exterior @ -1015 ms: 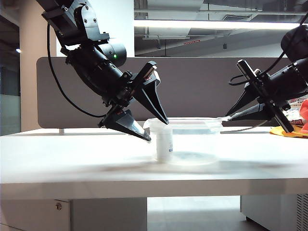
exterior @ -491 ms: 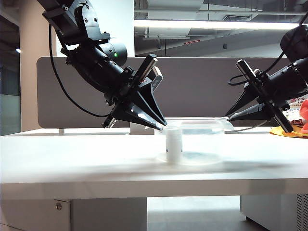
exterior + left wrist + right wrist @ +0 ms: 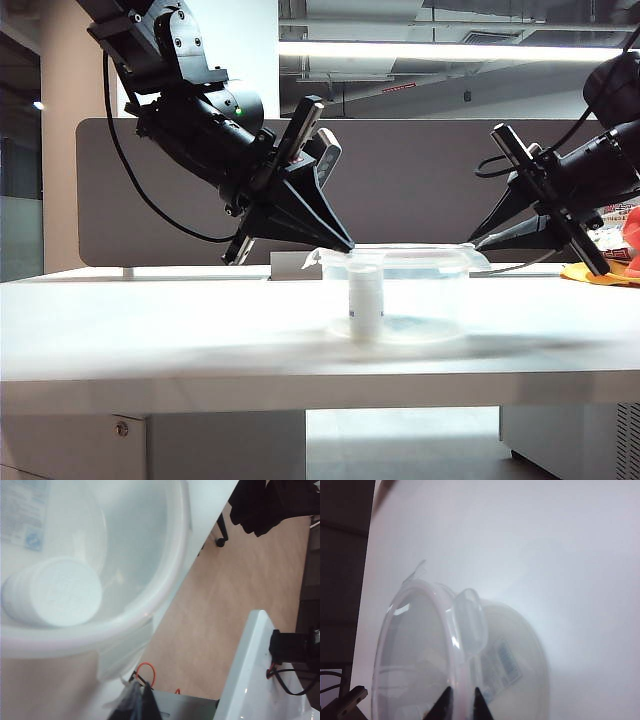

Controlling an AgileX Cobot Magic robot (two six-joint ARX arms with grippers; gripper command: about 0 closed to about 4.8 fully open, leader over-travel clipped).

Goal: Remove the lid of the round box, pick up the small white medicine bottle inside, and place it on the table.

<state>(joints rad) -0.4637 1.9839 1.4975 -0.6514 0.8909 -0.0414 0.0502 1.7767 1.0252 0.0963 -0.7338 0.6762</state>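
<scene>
The round box [image 3: 430, 290] stands on the table [image 3: 150, 320] with its lid [image 3: 400, 250] on top. The small white medicine bottle [image 3: 365, 300] stands upright inside, near the left wall. My left gripper [image 3: 347, 246] is shut, its tips at the lid's left rim beside a clip tab [image 3: 122, 652]; whether it pinches the tab I cannot tell. In the left wrist view the bottle cap [image 3: 52, 592] shows through the plastic, and the left gripper [image 3: 142, 697] is closed. My right gripper [image 3: 472, 243] is part open at the box's right rim; in the right wrist view the right gripper [image 3: 462, 700] straddles the box rim [image 3: 455, 645].
A dark partition panel [image 3: 420, 170] runs along the back of the table. Orange and red items [image 3: 610, 265] lie at the far right. A small white block [image 3: 290, 265] sits behind the box. The table's front edge [image 3: 300, 385] is near the camera.
My left gripper has gone from open to shut and swung right to the lid's rim. The box with the bottle slid a little right. The right gripper kept still.
</scene>
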